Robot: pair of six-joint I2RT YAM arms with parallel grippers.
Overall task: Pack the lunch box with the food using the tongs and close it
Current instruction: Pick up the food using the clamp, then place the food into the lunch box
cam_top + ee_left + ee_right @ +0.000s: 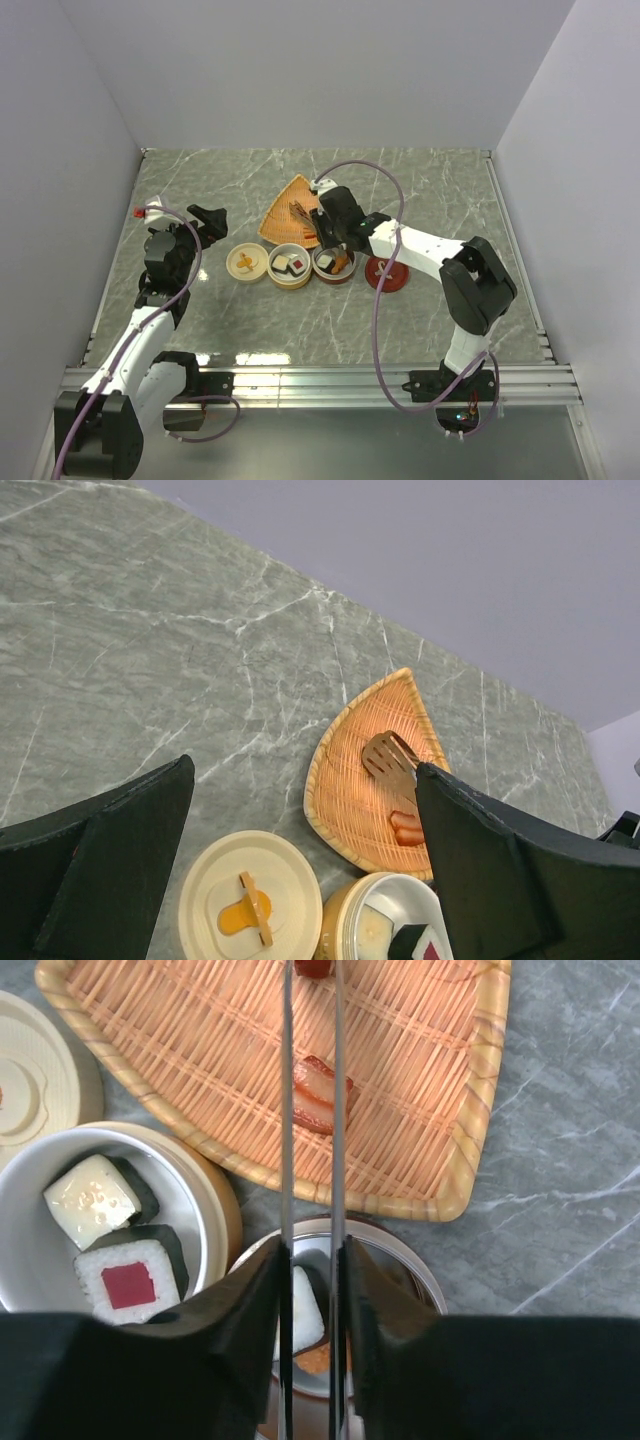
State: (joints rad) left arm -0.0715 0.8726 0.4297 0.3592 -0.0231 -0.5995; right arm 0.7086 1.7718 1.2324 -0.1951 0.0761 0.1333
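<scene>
Pinching the tongs [288,1110] tight between its fingers, the right gripper [311,1260] hangs at the near edge of the tray [420,1080], the tong arms almost parallel, reaching over the tray past a red-brown food piece [322,1093] lying on it. Two rolls [128,1282] sit in a bowl [222,1210] just beside the tray. The left gripper [303,770] gapes wide, empty, left of the tray

The right tool [311,1265] pinches the tongs [337,1110] above the woven tray [430,1090].

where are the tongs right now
In the right wrist view the tongs run up the centre, clamped in the right gripper, arms reaching over the woven tray.
</scene>
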